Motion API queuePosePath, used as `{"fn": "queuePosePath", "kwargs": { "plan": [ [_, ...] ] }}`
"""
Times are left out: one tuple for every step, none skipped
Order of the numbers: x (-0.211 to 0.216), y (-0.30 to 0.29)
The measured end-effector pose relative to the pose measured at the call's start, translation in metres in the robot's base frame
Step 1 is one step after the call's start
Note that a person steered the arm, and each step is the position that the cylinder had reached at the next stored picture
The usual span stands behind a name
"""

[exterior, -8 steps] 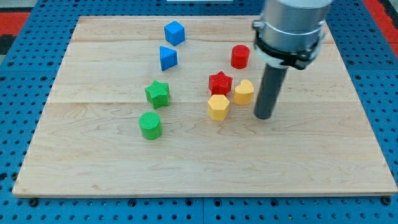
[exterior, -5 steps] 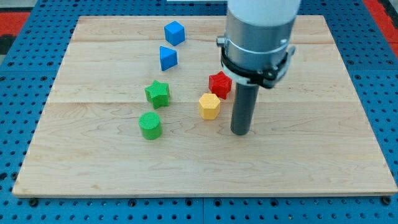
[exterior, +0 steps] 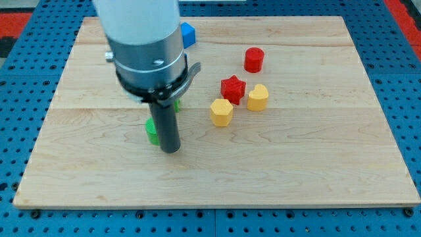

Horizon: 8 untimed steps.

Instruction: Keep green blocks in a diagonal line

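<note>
Sliding fast across the table (exterior: 316,171) from the view's right, my tip (exterior: 171,150) now sits just beside the green round block (exterior: 151,131), almost hiding it. The green star (exterior: 175,103) barely peeks out behind the rod. No gripper shows. Pushing can start.

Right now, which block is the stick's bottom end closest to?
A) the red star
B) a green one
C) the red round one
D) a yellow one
B: my tip sits right beside the green block, which peeks out on the view's left of the rod, while the red star, the red cylinder and the yellow blocks lie well off toward the view's right.
</note>
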<state>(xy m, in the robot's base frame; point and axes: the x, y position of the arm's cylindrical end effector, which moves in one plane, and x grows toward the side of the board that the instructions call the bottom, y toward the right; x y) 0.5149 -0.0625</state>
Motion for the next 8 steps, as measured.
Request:
{"fn": "queuePosePath", "kwargs": {
  "plan": [
    [0.024, 0.008],
    [0.024, -0.034],
    [-0.001, -0.045],
    [-0.023, 0.002],
    [-0.031, 0.014],
    [-0.024, -0.026],
    [-0.076, -0.023],
    [-0.093, -0.022]
  ]
}}
